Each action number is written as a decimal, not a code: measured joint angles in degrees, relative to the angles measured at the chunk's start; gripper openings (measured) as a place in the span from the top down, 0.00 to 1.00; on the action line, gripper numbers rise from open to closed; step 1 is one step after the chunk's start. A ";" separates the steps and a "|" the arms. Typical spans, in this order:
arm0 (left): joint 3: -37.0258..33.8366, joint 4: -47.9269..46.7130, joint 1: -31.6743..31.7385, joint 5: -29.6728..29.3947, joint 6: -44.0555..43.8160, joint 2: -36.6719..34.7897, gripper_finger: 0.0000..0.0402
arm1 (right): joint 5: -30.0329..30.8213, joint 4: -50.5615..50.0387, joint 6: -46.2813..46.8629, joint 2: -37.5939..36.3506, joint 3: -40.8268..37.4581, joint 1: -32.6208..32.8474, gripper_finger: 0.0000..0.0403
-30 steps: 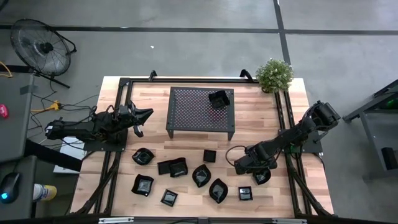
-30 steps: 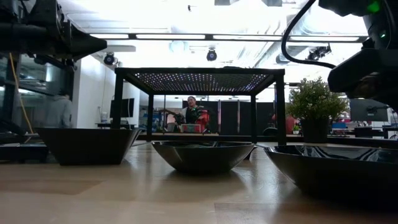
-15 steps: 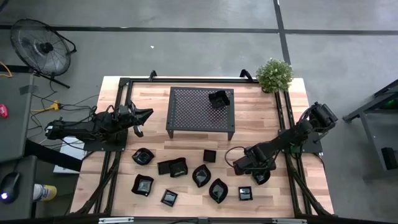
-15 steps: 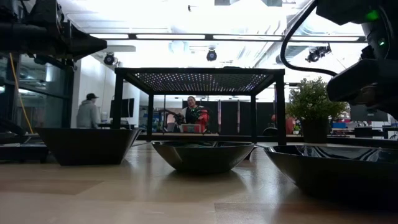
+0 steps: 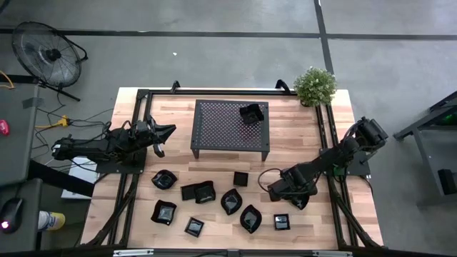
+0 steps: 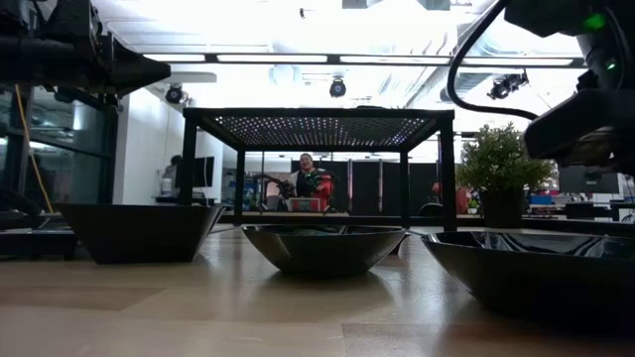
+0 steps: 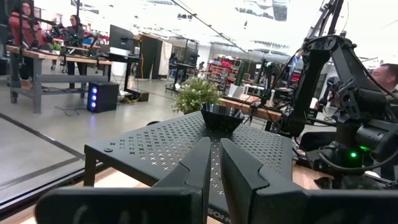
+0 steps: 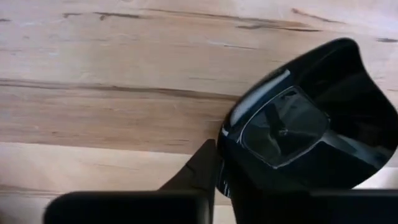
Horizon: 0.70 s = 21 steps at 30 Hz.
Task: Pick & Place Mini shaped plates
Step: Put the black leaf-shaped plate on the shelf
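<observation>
The right gripper is low over the wooden table, at about 4 o'clock from the large black perforated mesh rack. In the right wrist view its dark fingers are clamped on the rim of a small glossy black rounded dish, which lies on the table. One more small black dish sits on top of the rack, near its far right corner. The other small glossy black dishes are spread on the table at 6 o'clock from the rack. The left gripper waits at 9 o'clock from the rack, with its fingers close together and holding nothing. A small green plant stands at the table's far right corner.
</observation>
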 joint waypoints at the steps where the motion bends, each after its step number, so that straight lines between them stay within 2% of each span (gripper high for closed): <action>1: 0.00 0.00 0.00 0.00 0.00 -0.01 0.92 | -0.07 -0.09 -0.06 0.00 0.02 0.00 0.98; 21: 0.00 0.00 0.00 0.00 0.00 -0.02 0.92 | 1.28 -1.84 -3.40 -3.90 3.08 -0.02 1.00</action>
